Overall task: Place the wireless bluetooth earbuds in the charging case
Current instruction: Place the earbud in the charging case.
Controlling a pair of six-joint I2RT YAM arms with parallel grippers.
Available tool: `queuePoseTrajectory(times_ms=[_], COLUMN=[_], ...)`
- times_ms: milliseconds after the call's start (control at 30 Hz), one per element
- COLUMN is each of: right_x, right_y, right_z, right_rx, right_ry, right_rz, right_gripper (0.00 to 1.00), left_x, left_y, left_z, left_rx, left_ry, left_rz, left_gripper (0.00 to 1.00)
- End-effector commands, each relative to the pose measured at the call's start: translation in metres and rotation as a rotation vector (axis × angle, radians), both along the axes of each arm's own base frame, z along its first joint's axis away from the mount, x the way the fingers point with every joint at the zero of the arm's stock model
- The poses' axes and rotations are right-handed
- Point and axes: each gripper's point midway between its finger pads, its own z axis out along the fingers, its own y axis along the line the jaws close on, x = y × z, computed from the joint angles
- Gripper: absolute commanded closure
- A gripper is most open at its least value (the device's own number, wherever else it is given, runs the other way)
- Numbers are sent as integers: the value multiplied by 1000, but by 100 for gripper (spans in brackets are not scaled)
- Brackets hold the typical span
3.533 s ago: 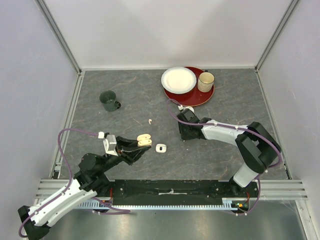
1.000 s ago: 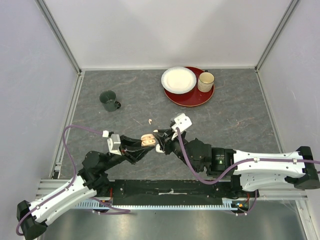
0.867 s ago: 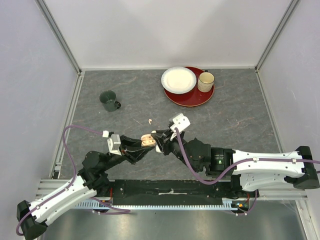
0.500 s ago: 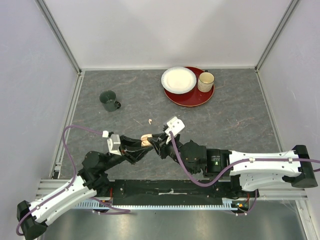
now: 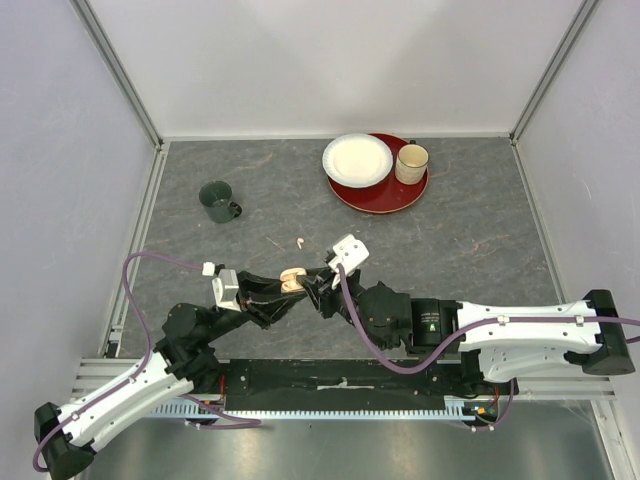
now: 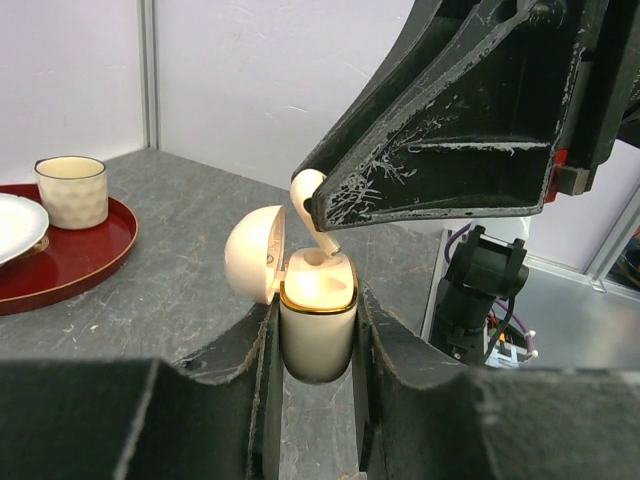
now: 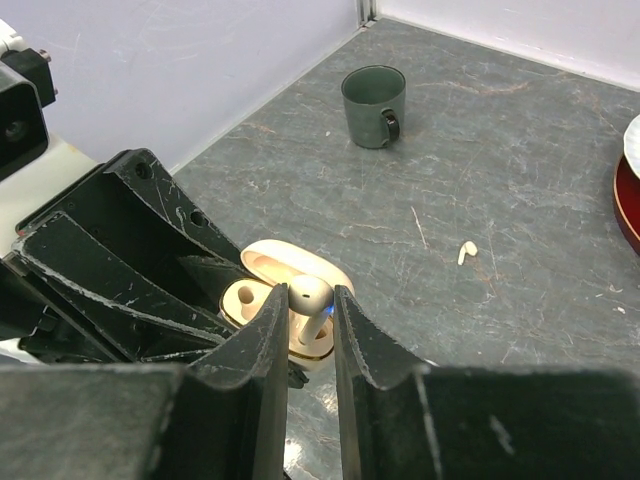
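**A:** Where does everything sit?

**B:** The left claw (image 5: 290,283) is clamped on the glossy cream charging case with a gold rim (image 6: 317,325). It holds the case upright above the grey marbled worktop (image 7: 520,180), with the lid swung open. The right claw (image 7: 310,318) is pinched on a small white plastic earbud (image 6: 306,188) right at the case's mouth.

**A:** Which way does it point?

**B:** Its long axis runs close to vertical with a slight lean, the rounded head on top and the stem aimed down at a socket. I cannot tell whether the stem tip is already inside, because the right claw's finger hides it.

**A:** What could go wrong?

**B:** With that lean, the stem may catch on the gold rim and twist the earbud out of the pinch. Pressing hard could shove the case down through the left claw's hold, or the right claw could knock the open lid. Letting go too early would drop it onto the worktop, where a second loose white earbud (image 7: 466,252) already lies.
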Motion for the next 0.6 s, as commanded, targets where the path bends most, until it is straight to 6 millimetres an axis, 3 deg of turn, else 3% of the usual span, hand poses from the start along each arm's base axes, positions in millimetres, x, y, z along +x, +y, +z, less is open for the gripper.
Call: queuePoseTrajectory(times_ms=[0,567], right_x=[0,-4], right_y=[3,1], right_z=[-5,-15], right_rx=[-13,-67], right_ry=[4,-26], right_rz=[-14,-13], right_gripper=[98,99], left_x=[-4,-1], left_y=[7,11], left_z=[32,33], left_rx=[-81,-96], left_ry=[-74,-67], left_rz=[11,38], left_gripper=[98,98])
